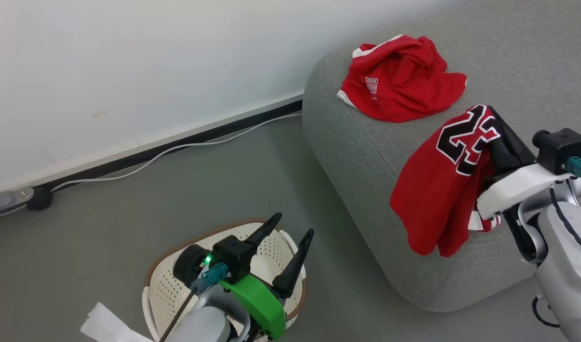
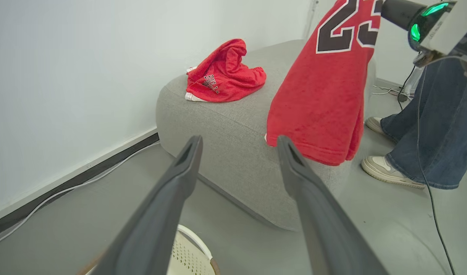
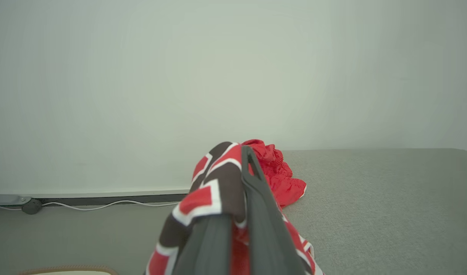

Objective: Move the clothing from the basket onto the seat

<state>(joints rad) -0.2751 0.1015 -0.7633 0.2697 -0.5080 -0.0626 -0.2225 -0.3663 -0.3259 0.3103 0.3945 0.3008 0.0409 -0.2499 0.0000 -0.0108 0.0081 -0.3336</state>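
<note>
The right gripper [image 1: 493, 124], pinching the jersey [image 1: 435, 190], hangs it over the edge of the seat [image 1: 357, 142]; released there, it could slide off.

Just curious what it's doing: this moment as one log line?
right gripper: shut on jersey, hanging at sofa edge | left gripper: open, above basket | second garment: on sofa

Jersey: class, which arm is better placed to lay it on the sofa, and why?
Right: the right fingers are shut on the jersey, hanging at the sofa edge; the left fingers stand open and empty above the basket.
</note>
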